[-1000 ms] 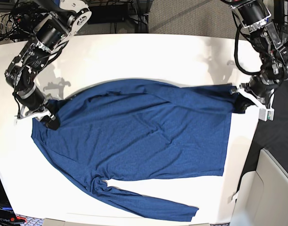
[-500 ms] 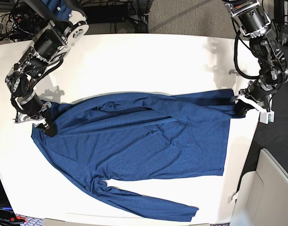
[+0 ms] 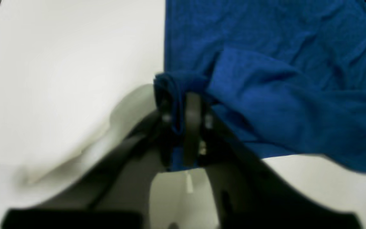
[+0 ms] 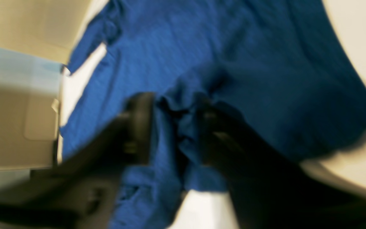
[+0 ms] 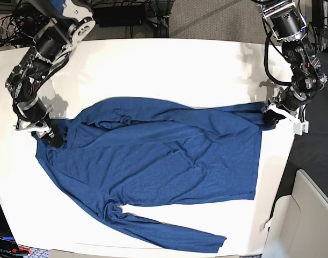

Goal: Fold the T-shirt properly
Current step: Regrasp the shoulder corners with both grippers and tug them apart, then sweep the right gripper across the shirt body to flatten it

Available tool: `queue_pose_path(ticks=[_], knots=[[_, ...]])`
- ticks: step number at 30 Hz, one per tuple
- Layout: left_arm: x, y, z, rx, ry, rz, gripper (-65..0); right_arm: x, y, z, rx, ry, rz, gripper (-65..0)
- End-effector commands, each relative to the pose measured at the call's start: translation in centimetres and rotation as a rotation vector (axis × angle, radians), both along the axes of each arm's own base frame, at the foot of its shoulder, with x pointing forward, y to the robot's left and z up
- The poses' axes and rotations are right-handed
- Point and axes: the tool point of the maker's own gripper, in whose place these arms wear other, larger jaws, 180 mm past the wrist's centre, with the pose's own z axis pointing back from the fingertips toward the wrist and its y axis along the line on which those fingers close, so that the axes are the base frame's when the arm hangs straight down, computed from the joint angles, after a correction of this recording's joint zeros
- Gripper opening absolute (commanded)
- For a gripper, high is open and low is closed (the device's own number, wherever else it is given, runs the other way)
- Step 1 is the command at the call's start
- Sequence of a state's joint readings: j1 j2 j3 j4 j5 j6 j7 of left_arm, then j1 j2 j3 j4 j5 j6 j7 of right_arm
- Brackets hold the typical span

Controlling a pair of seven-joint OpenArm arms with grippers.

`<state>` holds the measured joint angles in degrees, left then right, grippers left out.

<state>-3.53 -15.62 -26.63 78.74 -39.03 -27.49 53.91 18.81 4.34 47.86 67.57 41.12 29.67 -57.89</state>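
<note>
Item: dark navy-blue long-sleeved knit T-shirt (image 5: 164, 166), spread flat on white table (image 5: 169, 64).

Left gripper (image 3: 183, 124): narrow, pinching bunched hem corner.

Right gripper (image 4: 173, 127): spread, cloth loose between the jaws.

Risk: uneven release drags fabric, wrinkling the fold.

Room: far tabletop bare; left gripper's corner near table edge.

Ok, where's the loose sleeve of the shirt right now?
In the base view the loose sleeve lies flat along the near edge of the table, running from under the T-shirt body toward the right, far from both arms.
</note>
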Motion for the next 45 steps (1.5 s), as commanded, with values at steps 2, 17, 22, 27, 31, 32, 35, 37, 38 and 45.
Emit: queue_pose_path(ticks=[2,17,22,27,31,32,35,37,38,45], knots=[[0.9,1.0,1.8,0.027,-0.051,0.002,-49.1,0.9,-0.3,2.9,-0.023,-0.077,0.021,-33.0],[-1.2,0.5,4.0,0.134,-0.066,-0.058,-41.0,-1.6,12.0,5.1,-0.231,-0.073,0.513,-32.9],[-1.2,0.5,3.9,0.133,-0.06,-0.06,-41.2,-2.3,17.3,4.2,-0.48,-0.027,0.745,-32.9],[-1.2,0.4,3.9,0.13,-0.06,-0.059,-41.2,-3.6,19.2,3.9,-0.916,-0.012,0.954,-32.9],[-1.2,0.4,3.8,0.128,-0.06,-0.059,-41.2,-4.4,19.0,3.5,-1.099,-0.001,1.021,-32.9],[-1.3,0.4,3.8,0.128,-0.059,-0.059,-41.2,-4.5,18.9,3.2,-1.129,0.006,1.037,-32.9],[-1.3,0.4,3.7,0.127,-0.058,-0.059,-41.2,-5.1,18.8,2.2,-1.182,0.014,1.117,-32.9],[-1.2,0.4,3.8,0.127,-0.059,-0.059,-41.2,-5.6,18.9,1.3,-1.195,0.027,1.16,-32.9],[-1.2,0.4,3.8,0.126,-0.058,-0.058,-41.2,-5.7,18.6,1.0,-1.202,0.04,1.171,-32.9],[-1.2,0.4,3.8,0.126,-0.059,-0.058,-41.2,-7.4,19.2,-0.8,-1.24,0.062,1.282,-32.9]])
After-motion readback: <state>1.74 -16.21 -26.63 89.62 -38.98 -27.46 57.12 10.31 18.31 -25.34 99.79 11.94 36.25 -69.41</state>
